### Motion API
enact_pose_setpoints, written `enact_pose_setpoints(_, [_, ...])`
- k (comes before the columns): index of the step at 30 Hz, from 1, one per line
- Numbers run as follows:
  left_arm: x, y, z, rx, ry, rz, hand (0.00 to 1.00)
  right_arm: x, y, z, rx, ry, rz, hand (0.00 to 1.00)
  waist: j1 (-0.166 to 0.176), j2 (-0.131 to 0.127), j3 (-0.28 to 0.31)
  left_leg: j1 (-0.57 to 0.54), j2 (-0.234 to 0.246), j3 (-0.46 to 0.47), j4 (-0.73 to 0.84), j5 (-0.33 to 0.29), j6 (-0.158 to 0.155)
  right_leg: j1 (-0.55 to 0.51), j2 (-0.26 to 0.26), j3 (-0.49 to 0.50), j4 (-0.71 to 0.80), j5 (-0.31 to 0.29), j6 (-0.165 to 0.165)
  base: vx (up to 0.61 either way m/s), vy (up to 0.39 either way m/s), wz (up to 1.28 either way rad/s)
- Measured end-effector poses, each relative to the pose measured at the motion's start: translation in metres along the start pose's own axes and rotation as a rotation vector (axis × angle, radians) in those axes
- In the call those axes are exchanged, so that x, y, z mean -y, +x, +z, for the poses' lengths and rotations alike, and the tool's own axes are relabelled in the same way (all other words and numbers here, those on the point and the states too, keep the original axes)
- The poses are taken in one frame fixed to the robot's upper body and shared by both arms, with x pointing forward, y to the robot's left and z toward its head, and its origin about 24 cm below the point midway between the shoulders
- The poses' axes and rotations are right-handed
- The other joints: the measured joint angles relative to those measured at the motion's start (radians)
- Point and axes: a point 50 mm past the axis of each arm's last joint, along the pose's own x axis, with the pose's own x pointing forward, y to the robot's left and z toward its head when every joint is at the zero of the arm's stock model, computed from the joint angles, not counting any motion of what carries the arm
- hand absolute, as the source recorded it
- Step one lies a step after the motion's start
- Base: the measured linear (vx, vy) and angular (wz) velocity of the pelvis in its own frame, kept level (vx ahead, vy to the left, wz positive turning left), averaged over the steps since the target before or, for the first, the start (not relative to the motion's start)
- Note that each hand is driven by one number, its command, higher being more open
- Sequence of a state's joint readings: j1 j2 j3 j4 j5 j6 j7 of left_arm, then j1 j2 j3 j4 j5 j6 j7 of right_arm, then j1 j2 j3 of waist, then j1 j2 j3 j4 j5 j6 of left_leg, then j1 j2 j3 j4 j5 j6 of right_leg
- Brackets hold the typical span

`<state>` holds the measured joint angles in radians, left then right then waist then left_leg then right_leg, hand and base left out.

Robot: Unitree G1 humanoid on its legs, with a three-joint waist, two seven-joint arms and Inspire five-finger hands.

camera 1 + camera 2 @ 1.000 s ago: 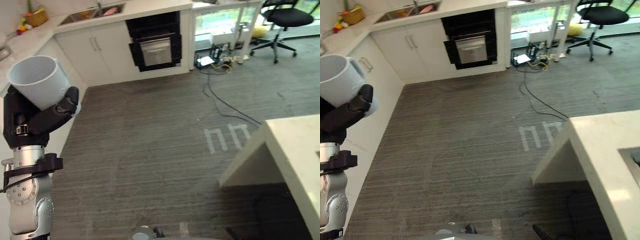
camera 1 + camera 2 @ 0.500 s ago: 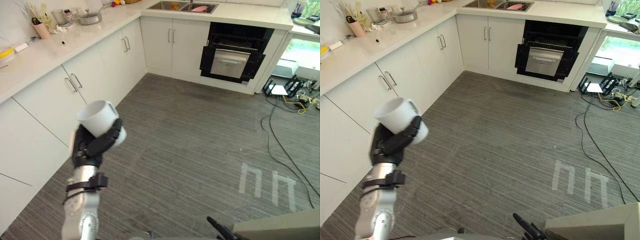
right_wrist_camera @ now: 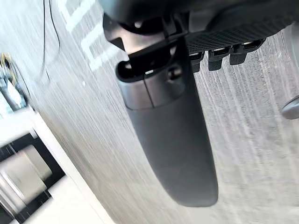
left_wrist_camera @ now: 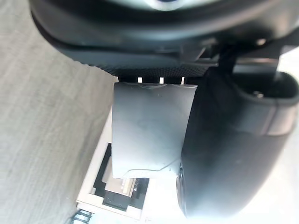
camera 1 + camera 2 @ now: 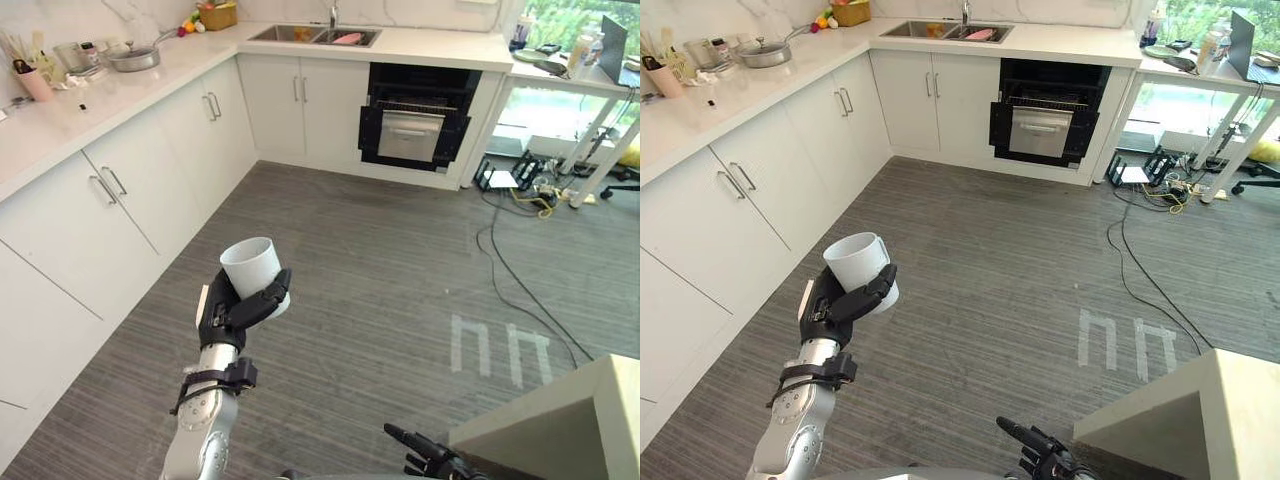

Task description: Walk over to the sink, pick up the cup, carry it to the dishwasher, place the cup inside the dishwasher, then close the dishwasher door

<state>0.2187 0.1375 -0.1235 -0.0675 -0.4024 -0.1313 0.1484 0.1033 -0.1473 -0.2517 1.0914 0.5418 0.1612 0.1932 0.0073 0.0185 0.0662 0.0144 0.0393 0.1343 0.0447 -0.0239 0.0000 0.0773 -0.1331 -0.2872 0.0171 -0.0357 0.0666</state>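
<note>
Entry 1, as logged from my remote feed: left robot hand (image 5: 240, 305), matt black, with segmented fingers.
- Wrist: black clamp band (image 5: 214, 378) with a small bracket.
- Forearm (image 5: 200, 445): silver-grey, built of rounded metal shells.
- Left thumb (image 4: 229, 154): smooth dark casing, slightly glossy.
- Palm pad (image 4: 154, 70): black rubber with a fine dotted texture.

Entry 2: right robot hand (image 5: 428, 462), black with a silvery metal joint at the base of the thumb.
- Right thumb (image 3: 170, 140): long, smooth and round-tipped, with a ribbed black pad beside its base.
</note>
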Motion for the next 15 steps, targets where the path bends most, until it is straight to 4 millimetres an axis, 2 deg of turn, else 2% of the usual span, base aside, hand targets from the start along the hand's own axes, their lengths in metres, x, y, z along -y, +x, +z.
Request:
enact_pose_setpoints(1, [0.006,0.0,-0.005,-0.026,-0.012,-0.007,0.0,0.007,-0.002,0.0,0.016,0.049,-0.03,1.0,-0.011,-0.004,0.003,-0.036,0.013,0.055,0.08,-0.038,0.029,-0.041,-0.032,-0.021,0.102,-0.064,0.009,-0.01,0.073,0.52])
enact_pose_setpoints(2, [0.01,0.001,-0.008,-0.041,-0.014,-0.023,0.0,0.012,-0.003,-0.004,0.015,0.066,-0.052,1.0,-0.018,-0.013,0.009,-0.057,0.014,0.08,0.135,-0.061,0.034,-0.059,-0.057,-0.035,0.167,-0.102,0.018,0.03,0.102,1.06])
enact_pose_setpoints(3, [0.02,0.003,-0.014,-0.074,-0.014,-0.061,0.0,0.028,-0.009,-0.011,0.008,0.09,-0.117,1.0,-0.03,-0.012,0.01,-0.094,0.014,0.143,0.248,-0.123,0.04,-0.071,-0.104,-0.074,0.286,-0.176,0.041,0.09,0.118,1.13])
enact_pose_setpoints(4, [0.025,0.002,-0.017,-0.089,-0.015,-0.08,0.0,0.042,-0.015,-0.023,-0.018,0.108,-0.181,1.0,-0.027,-0.022,0.018,-0.103,-0.001,0.121,0.325,-0.203,0.062,-0.08,-0.157,-0.089,0.43,-0.235,0.062,0.12,0.105,0.98])
enact_pose_setpoints(5, [0.025,0.003,-0.017,-0.089,-0.019,-0.077,0.0,0.046,-0.016,-0.028,-0.027,0.112,-0.198,1.0,-0.023,-0.025,0.026,-0.101,-0.012,0.115,0.359,-0.236,0.071,-0.1,-0.188,-0.081,0.521,-0.261,0.053,0.16,0.084,0.55])
enact_pose_setpoints(6, [0.023,0.003,-0.018,-0.095,-0.013,-0.064,0.0,0.045,-0.017,-0.029,0.01,0.178,-0.194,1.0,-0.025,-0.033,0.045,-0.1,-0.019,0.104,0.429,-0.282,0.072,-0.171,-0.244,-0.052,0.736,-0.25,0.011,0.22,0.107,0.28])
enact_pose_setpoints(7, [0.017,0.004,-0.02,-0.114,0.011,-0.049,0.0,0.04,-0.015,-0.021,0.063,0.185,-0.166,1.0,-0.028,-0.038,0.049,-0.083,-0.02,0.096,0.476,-0.311,0.064,-0.226,-0.278,-0.018,0.901,-0.2,-0.051,0.17,0.1,0.21])
enact_pose_setpoints(8, [0.016,0.004,-0.022,-0.127,0.018,-0.05,0.0,0.038,-0.014,-0.018,0.077,0.178,-0.162,1.0,-0.026,-0.043,0.053,-0.065,-0.02,0.092,0.486,-0.327,0.064,-0.246,-0.291,0.0,0.967,-0.159,-0.062,0.26,0.073,0.1])
enact_pose_setpoints(9, [0.016,0.003,-0.023,-0.137,0.028,-0.055,0.0,0.035,-0.012,-0.015,0.087,0.177,-0.153,1.0,-0.024,-0.038,0.063,-0.014,-0.019,0.08,0.48,-0.353,0.081,-0.282,-0.296,0.032,1.063,-0.106,-0.054,0.2,0.001,0.13])
enact_pose_setpoints(10, [0.016,0.004,-0.023,-0.136,0.027,-0.059,0.0,0.029,-0.01,-0.014,0.092,0.174,-0.133,1.0,-0.022,-0.032,0.06,0.022,-0.014,0.066,0.445,-0.356,0.079,-0.311,-0.265,0.035,1.07,-0.168,-0.041,0.29,-0.036,0.19])
enact_pose_setpoints(11, [0.017,0.004,-0.022,-0.132,0.028,-0.061,0.0,0.023,-0.008,-0.012,0.099,0.165,-0.117,1.0,-0.023,-0.029,0.058,0.036,-0.01,0.058,0.423,-0.355,0.078,-0.329,-0.242,0.035,1.035,-0.193,-0.039,0.25,-0.101,0.31])
enact_pose_setpoints(12, [0.02,0.008,-0.019,-0.118,0.028,-0.072,0.0,0.016,-0.006,-0.012,0.106,0.14,-0.087,1.0,-0.026,-0.023,0.058,0.057,0.003,0.041,0.374,-0.347,0.073,-0.369,-0.179,0.037,0.9,-0.219,-0.026,0.26,-0.132,0.29])
enact_pose_setpoints(13, [0.022,0.01,-0.017,-0.109,0.034,-0.083,0.0,0.012,-0.006,-0.011,0.112,0.135,-0.073,1.0,-0.026,-0.02,0.061,0.066,0.013,0.033,0.351,-0.342,0.067,-0.387,-0.146,0.039,0.805,-0.215,-0.017,0.38,-0.231,0.54])
enact_pose_setpoints(14, [0.03,0.016,-0.012,-0.084,0.07,-0.122,0.0,0.006,-0.005,-0.009,0.125,0.114,-0.048,1.0,-0.034,-0.013,0.067,0.092,0.034,0.005,0.301,-0.333,0.04,-0.402,-0.074,0.063,0.479,-0.141,0.025,0.36,-0.229,0.61])
enact_pose_setpoints(15, [0.036,0.021,-0.009,-0.076,0.092,-0.145,0.0,0.004,-0.004,-0.007,0.132,0.1,-0.043,1.0,-0.042,-0.017,0.071,0.119,0.04,-0.016,0.274,-0.333,0.02,-0.389,-0.057,0.085,0.308,0.002,0.038,0.4,-0.256,0.71])
